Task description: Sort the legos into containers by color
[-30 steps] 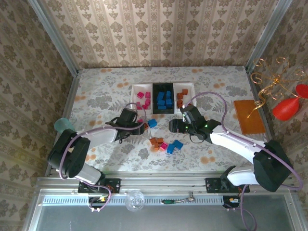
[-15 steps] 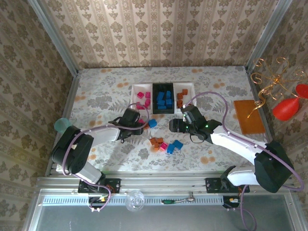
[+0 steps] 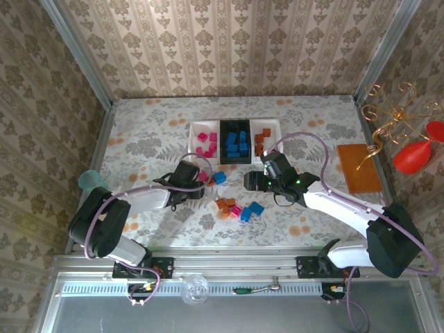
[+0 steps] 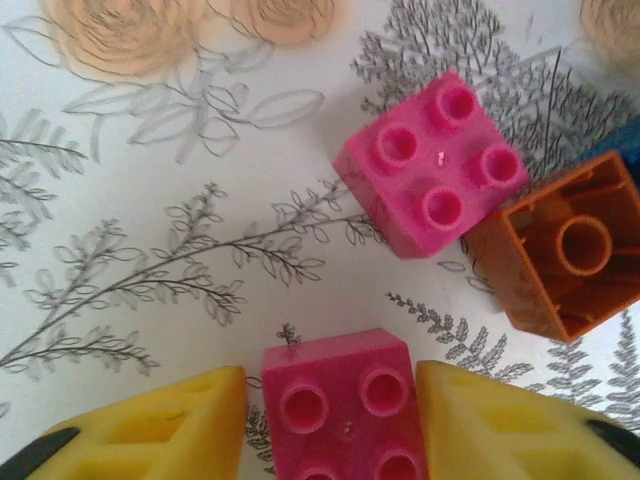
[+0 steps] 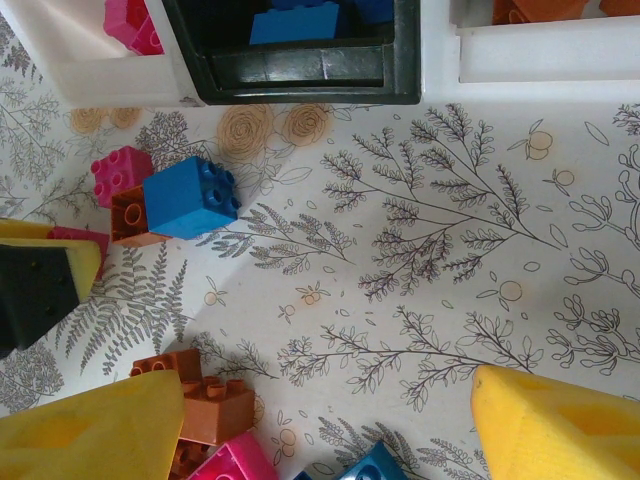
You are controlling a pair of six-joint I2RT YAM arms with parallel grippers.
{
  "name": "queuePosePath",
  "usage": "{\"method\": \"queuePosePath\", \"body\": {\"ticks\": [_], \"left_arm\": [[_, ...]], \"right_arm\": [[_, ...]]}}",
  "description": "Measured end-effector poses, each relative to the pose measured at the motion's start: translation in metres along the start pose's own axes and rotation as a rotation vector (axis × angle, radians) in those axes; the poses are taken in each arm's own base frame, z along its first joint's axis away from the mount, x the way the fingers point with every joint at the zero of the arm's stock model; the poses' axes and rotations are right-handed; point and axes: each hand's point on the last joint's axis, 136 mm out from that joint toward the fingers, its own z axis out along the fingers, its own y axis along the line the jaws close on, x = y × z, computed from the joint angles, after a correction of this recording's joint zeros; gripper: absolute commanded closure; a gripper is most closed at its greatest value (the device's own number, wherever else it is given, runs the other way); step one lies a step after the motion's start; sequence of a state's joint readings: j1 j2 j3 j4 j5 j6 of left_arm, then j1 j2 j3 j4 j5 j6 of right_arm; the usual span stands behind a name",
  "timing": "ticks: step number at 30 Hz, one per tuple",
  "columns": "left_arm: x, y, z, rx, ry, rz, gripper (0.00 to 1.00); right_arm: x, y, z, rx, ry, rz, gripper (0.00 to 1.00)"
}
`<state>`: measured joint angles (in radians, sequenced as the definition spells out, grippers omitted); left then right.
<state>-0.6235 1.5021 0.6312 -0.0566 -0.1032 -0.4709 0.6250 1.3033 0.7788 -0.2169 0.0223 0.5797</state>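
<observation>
My left gripper (image 4: 330, 400) is closing on a magenta-pink lego (image 4: 345, 410), its yellow fingers (image 4: 150, 425) on either side of it. Just beyond lie another pink lego (image 4: 430, 165) and an upturned orange-brown one (image 4: 565, 255). From above, the left gripper (image 3: 202, 180) is below the containers: a white tray (image 3: 193, 132) with pink legos, a black tray (image 3: 236, 161) with blue ones, a white tray (image 3: 275, 132) with orange ones. My right gripper (image 3: 248, 182) stands open over bare table (image 5: 320, 430). A blue lego (image 5: 190, 195) and a loose cluster (image 3: 234, 207) lie nearby.
An orange-brown mat (image 3: 359, 168) lies at the right, with red and gold ornaments (image 3: 409, 146) beyond it. A teal cup (image 3: 89, 180) stands at the left edge. Orange and pink bricks (image 5: 205, 405) lie on the table below my right gripper.
My left gripper is closing on the pink lego and has shifted slightly right. The right arm has not moved.
</observation>
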Motion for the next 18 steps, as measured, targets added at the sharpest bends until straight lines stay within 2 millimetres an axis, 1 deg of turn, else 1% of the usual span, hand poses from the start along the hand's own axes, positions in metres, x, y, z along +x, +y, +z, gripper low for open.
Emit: {"method": "queuePosePath", "body": {"ticks": [5,7,9,11,12,14,15,17,18], "left_arm": [[-0.001,0.0,-0.001,-0.016,-0.011,0.003,0.64],[-0.001,-0.002,-0.003,-0.01,-0.012,0.005,0.65],[-0.002,-0.004,-0.009,0.0,-0.014,0.008,0.65],[-0.009,-0.008,-0.021,0.017,-0.036,0.008,0.65],[-0.017,-0.011,-0.028,0.026,-0.055,0.006,0.65],[-0.042,-0.019,-0.044,0.049,-0.111,-0.005,0.65],[-0.058,-0.024,-0.051,0.062,-0.14,-0.01,0.65],[-0.095,-0.03,-0.064,0.081,-0.205,-0.028,0.65],[-0.112,-0.032,-0.067,0.085,-0.23,-0.035,0.65]], "right_arm": [[0.001,-0.001,0.0,0.003,0.004,0.0,0.23],[0.002,-0.002,0.0,0.006,0.007,0.0,0.23],[0.002,-0.002,0.0,0.007,0.007,-0.001,0.23],[0.002,-0.002,0.0,0.009,0.006,-0.001,0.23],[0.002,-0.002,0.0,0.01,0.006,-0.001,0.23],[0.002,-0.002,0.0,0.01,0.005,-0.001,0.23],[0.002,-0.002,0.0,0.01,0.005,0.0,0.23],[0.001,-0.002,0.0,0.01,0.005,0.0,0.23],[0.002,-0.002,0.0,0.01,0.005,0.0,0.23]]}}
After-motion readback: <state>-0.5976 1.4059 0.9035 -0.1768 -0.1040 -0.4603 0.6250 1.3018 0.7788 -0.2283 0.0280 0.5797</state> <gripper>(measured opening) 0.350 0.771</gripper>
